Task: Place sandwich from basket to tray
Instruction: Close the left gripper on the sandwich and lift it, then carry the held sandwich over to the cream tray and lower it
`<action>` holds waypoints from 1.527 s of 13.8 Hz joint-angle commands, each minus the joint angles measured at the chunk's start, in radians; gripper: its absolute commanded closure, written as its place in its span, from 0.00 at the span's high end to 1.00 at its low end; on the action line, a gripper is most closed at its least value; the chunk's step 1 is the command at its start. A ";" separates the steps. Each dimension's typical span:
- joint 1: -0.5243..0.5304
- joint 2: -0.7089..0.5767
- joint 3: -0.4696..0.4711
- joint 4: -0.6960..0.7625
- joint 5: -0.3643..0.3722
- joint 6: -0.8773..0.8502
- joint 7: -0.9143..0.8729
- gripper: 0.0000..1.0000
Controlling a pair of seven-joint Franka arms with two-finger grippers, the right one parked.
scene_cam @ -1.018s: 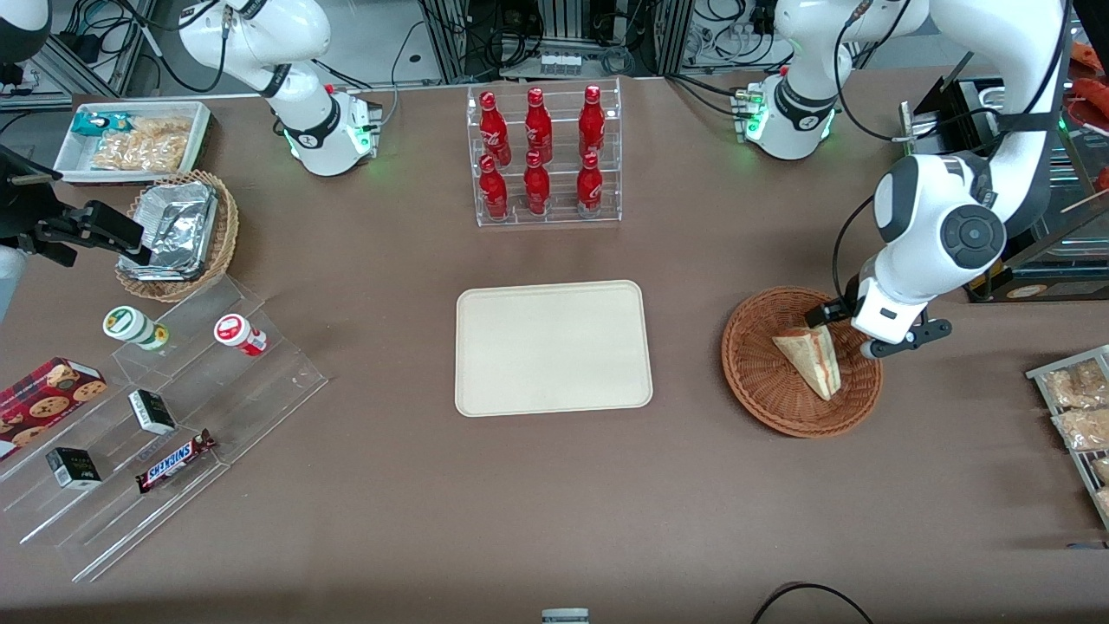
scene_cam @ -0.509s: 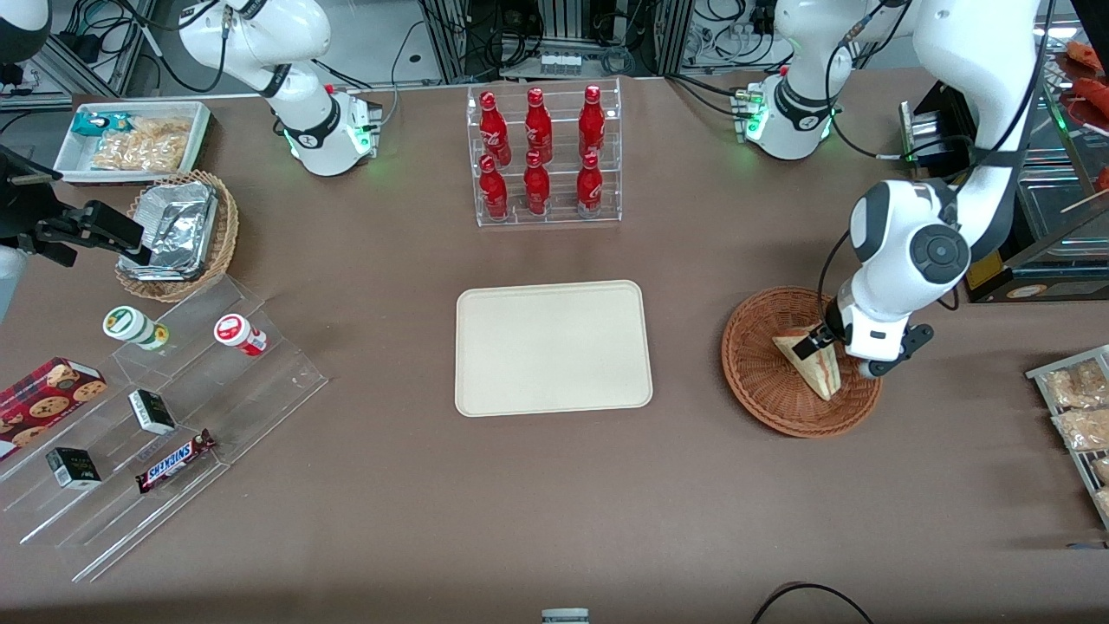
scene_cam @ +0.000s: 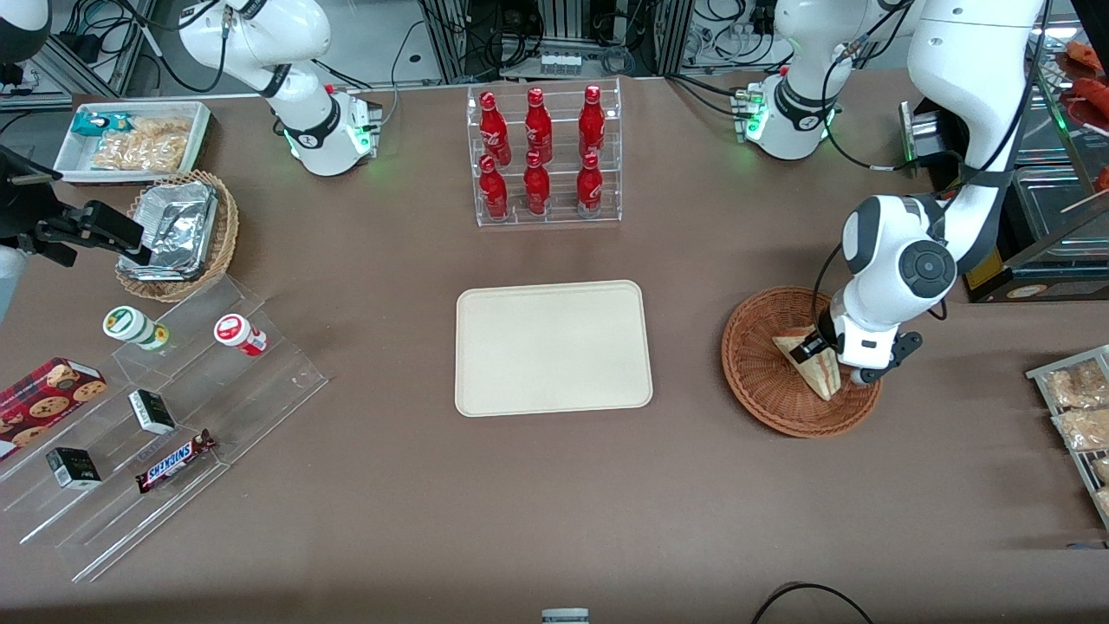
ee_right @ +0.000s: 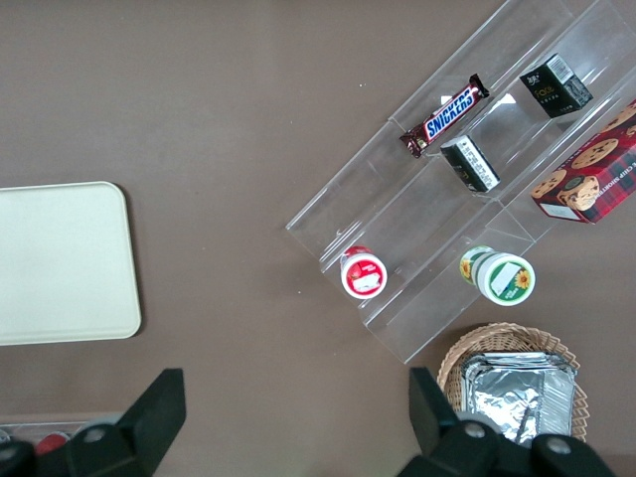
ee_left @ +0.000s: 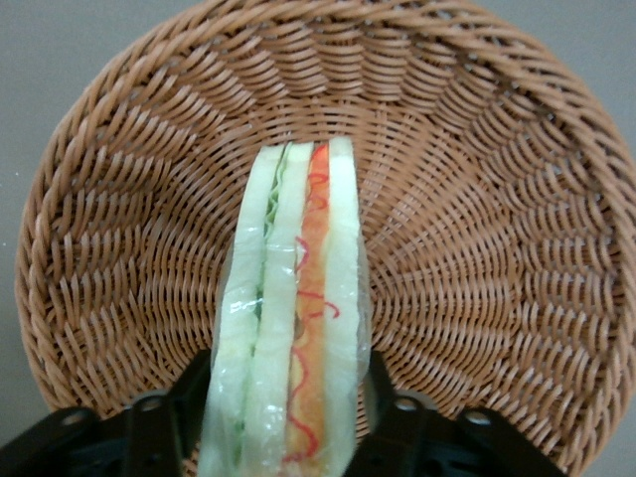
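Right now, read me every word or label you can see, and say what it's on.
"SNICKERS": on the candy bar lying on the clear stepped stand.
Red bottles, small boxes, cups: print too small to read.
Sandwich, between the gripper fingers in the basket: no text.

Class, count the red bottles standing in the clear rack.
6: three on the upper tier, three on the lower. The claw is at the basket.

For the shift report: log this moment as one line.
phase: grasp approach | gripper: in basket, jaws open astride sandwich | sandwich: on edge in basket, not lifted | tray: awaiting sandwich
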 commanded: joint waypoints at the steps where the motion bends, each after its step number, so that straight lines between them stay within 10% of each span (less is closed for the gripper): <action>1: -0.001 -0.019 0.003 0.068 0.012 -0.123 -0.012 0.05; 9: -0.128 -0.032 -0.003 0.218 0.010 -0.494 0.436 0.06; 21: -0.570 0.328 -0.003 0.667 -0.030 -0.485 0.032 0.07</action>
